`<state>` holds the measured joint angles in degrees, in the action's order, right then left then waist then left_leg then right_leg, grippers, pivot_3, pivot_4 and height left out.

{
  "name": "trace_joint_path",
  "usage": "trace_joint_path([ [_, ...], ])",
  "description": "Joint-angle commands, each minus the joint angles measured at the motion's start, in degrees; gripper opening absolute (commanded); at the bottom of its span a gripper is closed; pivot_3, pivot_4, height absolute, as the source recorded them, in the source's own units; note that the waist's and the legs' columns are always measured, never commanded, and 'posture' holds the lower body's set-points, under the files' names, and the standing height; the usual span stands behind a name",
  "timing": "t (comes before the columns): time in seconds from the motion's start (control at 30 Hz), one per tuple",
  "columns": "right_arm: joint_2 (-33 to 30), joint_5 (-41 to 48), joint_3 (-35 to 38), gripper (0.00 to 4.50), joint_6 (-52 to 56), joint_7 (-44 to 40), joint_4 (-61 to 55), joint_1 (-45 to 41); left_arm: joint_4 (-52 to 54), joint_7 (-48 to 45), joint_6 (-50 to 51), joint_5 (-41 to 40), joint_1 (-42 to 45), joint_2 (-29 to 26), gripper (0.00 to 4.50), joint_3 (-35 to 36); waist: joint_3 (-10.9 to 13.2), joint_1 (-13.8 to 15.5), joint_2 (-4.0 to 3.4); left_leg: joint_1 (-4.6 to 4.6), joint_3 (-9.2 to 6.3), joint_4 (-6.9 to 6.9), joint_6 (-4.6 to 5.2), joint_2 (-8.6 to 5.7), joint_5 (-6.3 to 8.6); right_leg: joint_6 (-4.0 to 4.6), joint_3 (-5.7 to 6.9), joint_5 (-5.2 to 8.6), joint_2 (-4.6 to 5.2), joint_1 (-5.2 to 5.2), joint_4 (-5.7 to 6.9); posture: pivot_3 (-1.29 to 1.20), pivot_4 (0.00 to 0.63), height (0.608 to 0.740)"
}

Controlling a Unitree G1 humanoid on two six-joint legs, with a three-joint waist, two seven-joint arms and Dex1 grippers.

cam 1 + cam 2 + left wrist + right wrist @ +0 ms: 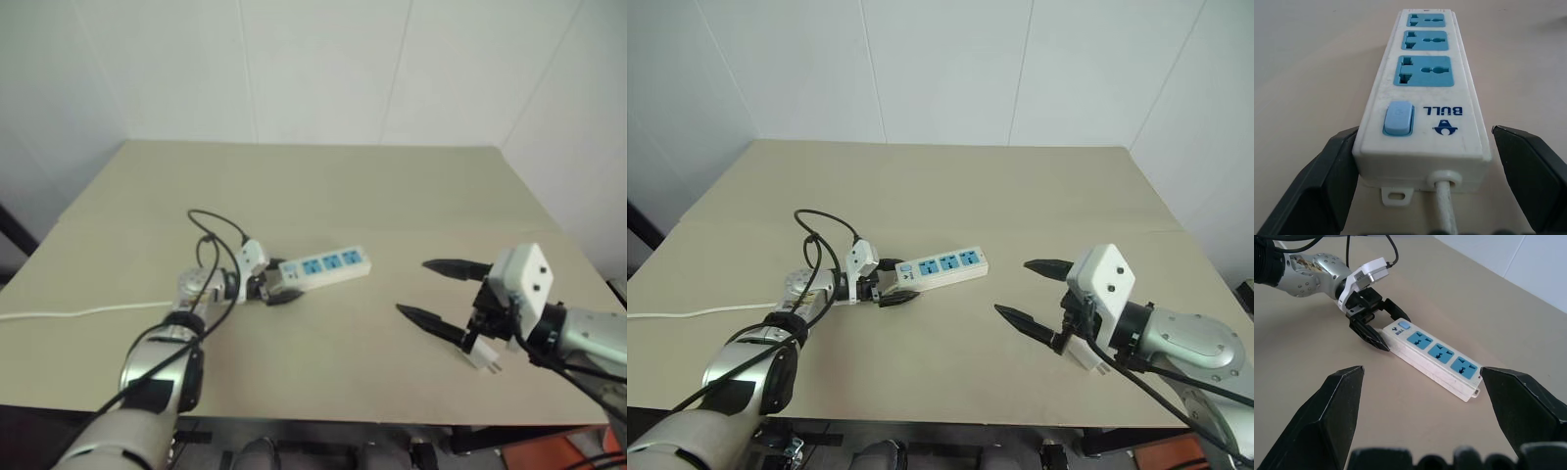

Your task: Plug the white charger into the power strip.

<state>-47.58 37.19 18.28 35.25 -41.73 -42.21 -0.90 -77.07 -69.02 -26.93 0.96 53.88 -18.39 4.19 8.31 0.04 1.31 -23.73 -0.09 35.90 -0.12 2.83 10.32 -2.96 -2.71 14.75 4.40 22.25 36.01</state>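
Observation:
The power strip [328, 264], a long white bar with three blue outlets, lies flat near the middle of the beige table. My left gripper [279, 284] stands open around its switch end, one black finger along each long side, with a gap on one side in the left wrist view. My right gripper [412, 287] hovers open and empty to the right of the strip, pointing toward it. The white charger [482, 354], a small white block with short prongs, shows just under the right gripper's wrist, partly hidden by it.
The strip's thin white cord [78, 313] runs off over the table's left edge. The table's [323, 186] front edge lies close below both arms, and white walls stand behind it.

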Motion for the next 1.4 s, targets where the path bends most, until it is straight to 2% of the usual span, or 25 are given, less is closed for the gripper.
trace_joint_path([
  [0.03, -0.4, -0.5, -0.2, 4.5, -0.2, 0.8, -0.6, -0.3, 0.3, 0.2, 0.4, -0.2, 0.3, 0.7, 4.09, 0.9, 0.0, 0.0, 0.0, 0.0, 0.0, 0.0, 0.0, 0.0, 0.0, 0.0, 0.0, 0.0, 0.0, 0.0, 0.0, 0.0, 0.15, 0.74],
  [0.17, -0.4, -1.3, -0.7, 4.5, -0.5, 1.1, -0.6, 0.7, 0.6, -1.3, 0.8, 0.5, 0.1, 0.6, 3.27, 0.2, 0.0, 0.1, 0.0, 0.0, 0.0, 0.0, 0.0, -0.01, 0.0, 0.0, 0.0, 0.0, 0.0, 0.0, 0.0, 0.0, 0.15, 0.74],
  [0.3, 0.0, -2.4, -0.7, 4.5, -0.9, 1.5, -0.8, 1.8, 1.1, -1.1, 6.0, 1.7, 0.6, -0.3, 3.27, -1.2, 0.0, 0.1, 0.01, 0.01, 0.0, 0.01, 0.0, -0.01, 0.0, 0.0, 0.01, 0.0, 0.0, -0.01, 0.0, 0.0, 0.15, 0.74],
  [0.63, 2.0, -6.6, -3.9, 4.5, -3.0, 2.3, 0.2, 3.5, 8.9, -1.3, 3.7, 1.1, -4.1, 0.0, 3.27, -3.1, 0.0, 0.0, 0.02, 0.08, -0.01, 0.0, 0.0, -0.01, 0.0, 0.0, 0.0, 0.0, 0.0, -0.05, 0.02, 0.0, 0.15, 0.74],
  [0.77, 2.8, -7.9, -4.8, 4.5, -3.9, 2.0, 1.0, 3.6, 15.9, -0.4, 4.9, -1.0, -8.6, 0.4, 3.27, -2.9, 0.0, 0.0, 0.01, 0.09, -0.01, 0.0, 0.0, 0.0, 0.0, 0.01, 0.0, -0.01, 0.0, -0.06, 0.02, 0.0, 0.15, 0.74],
  [0.97, 2.9, -9.4, -6.8, 4.5, -5.0, 1.2, 3.1, 2.4, 24.7, -4.4, 13.7, -6.9, -13.8, -0.4, 3.27, -2.1, -0.1, -0.2, -0.01, 0.14, 0.0, 0.0, 0.0, 0.0, 0.0, 0.02, -0.01, -0.01, 0.0, -0.07, 0.04, 0.0, 0.15, 0.74],
  [1.03, 2.8, -9.8, -7.3, 4.5, -5.4, 0.6, 3.8, 2.0, 26.7, -6.1, 16.9, -8.7, -14.4, -1.0, 4.01, -1.9, -0.1, -0.2, -0.01, 0.17, 0.0, -0.01, 0.0, 0.0, 0.0, 0.02, -0.01, -0.01, 0.0, -0.08, 0.05, 0.0, 0.15, 0.74],
  [1.1, 2.6, -10.1, -7.5, 4.5, -5.8, 0.1, 4.4, 1.8, 28.6, -7.6, 19.4, -10.0, -14.8, -1.5, 4.48, -2.1, -0.1, -0.4, -0.01, 0.17, 0.0, -0.01, 0.0, 0.0, 0.0, 0.02, -0.01, 0.0, 0.0, -0.08, 0.04, 0.0, 0.15, 0.74],
  [1.3, 2.7, -11.3, -8.3, 4.5, -6.4, -0.2, 5.1, 1.6, 30.3, -4.8, 16.2, -9.5, -16.3, -1.4, 4.48, -2.8, -0.1, -0.5, -0.01, 0.14, -0.01, 0.0, 0.0, 0.0, 0.0, 0.02, -0.01, -0.01, 0.0, -0.07, 0.03, 0.0, 0.15, 0.74],
  [1.4, 2.7, -11.4, -7.9, 4.5, -6.5, -0.4, 4.8, 1.8, 27.7, -7.6, 13.0, -12.9, -15.9, -0.4, 4.48, -0.8, -0.1, -0.5, -0.01, 0.15, -0.01, 0.0, 0.0, 0.0, 0.0, 0.02, -0.01, -0.01, 0.0, -0.07, 0.04, 0.0, 0.15, 0.74],
])
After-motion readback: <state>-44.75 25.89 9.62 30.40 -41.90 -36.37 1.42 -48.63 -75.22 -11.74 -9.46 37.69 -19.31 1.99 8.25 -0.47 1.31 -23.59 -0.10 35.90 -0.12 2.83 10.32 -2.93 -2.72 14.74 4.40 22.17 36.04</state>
